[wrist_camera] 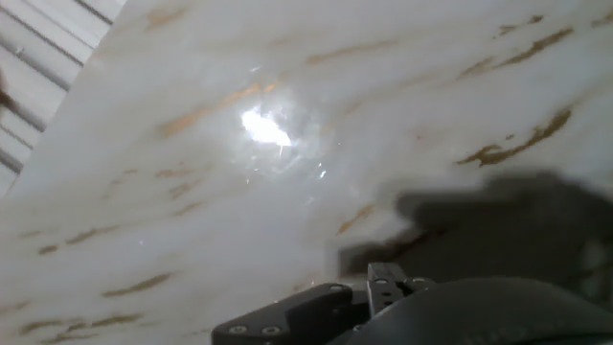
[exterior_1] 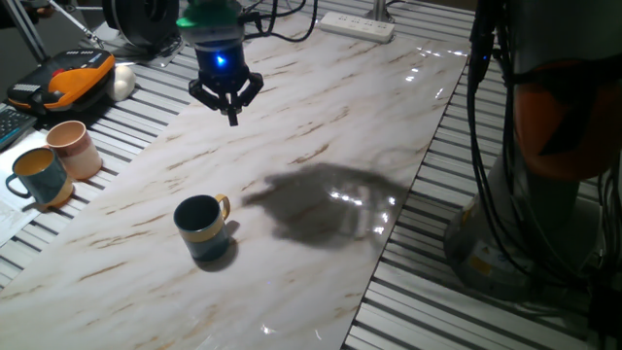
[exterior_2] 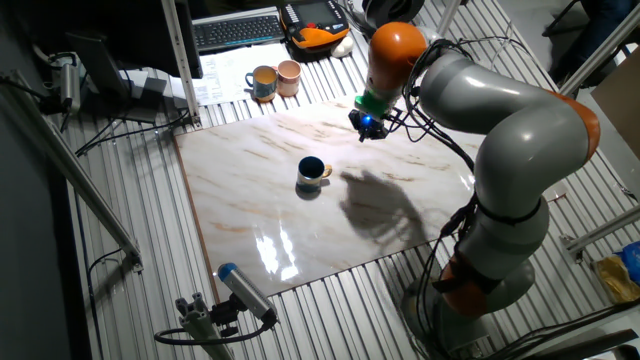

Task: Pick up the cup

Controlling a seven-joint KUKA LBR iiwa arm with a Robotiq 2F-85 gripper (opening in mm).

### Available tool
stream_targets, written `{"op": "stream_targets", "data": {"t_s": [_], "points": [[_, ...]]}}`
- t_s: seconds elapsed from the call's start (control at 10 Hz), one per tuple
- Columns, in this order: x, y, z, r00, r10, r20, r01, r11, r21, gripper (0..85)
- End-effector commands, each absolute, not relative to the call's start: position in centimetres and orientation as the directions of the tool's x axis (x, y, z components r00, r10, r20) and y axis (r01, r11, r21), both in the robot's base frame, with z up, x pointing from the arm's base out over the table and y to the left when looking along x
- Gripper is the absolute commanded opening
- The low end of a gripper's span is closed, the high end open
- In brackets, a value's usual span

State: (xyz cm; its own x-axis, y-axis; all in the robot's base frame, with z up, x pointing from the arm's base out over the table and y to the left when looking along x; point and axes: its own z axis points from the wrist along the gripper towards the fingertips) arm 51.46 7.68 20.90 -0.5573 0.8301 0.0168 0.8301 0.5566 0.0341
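The cup [exterior_1: 201, 228] is a dark teal-blue mug with a yellow-tan band and a yellow handle. It stands upright on the marble tabletop [exterior_1: 321, 107], near the front left. It also shows in the other fixed view [exterior_2: 311, 174], near the table's middle. My gripper [exterior_1: 231, 119] hangs above the far part of the table with a blue light on it, well away from the cup and holding nothing. Its fingertips meet in a point. It also shows in the other fixed view [exterior_2: 366, 131]. The hand view shows only bare marble and the gripper's body; the cup is out of that view.
A pale pink cup [exterior_1: 75, 148] and a lighter teal mug [exterior_1: 41, 176] stand off the table's left edge. An orange device [exterior_1: 73, 80] and a power strip [exterior_1: 357, 24] lie at the back. The arm's base and cables [exterior_1: 525, 146] stand right of the table.
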Motion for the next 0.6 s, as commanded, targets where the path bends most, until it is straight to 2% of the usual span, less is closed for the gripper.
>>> {"op": "stream_targets", "data": {"t_s": [0.0,0.1,0.5], "points": [[51.4,7.8,20.9,-0.207,0.977,0.057,0.977,0.204,0.068,0.0],[51.3,7.9,20.9,-0.189,0.975,0.118,0.977,0.174,0.126,0.0],[50.6,8.8,20.4,-0.101,0.992,0.076,0.992,0.095,0.087,0.0]]}}
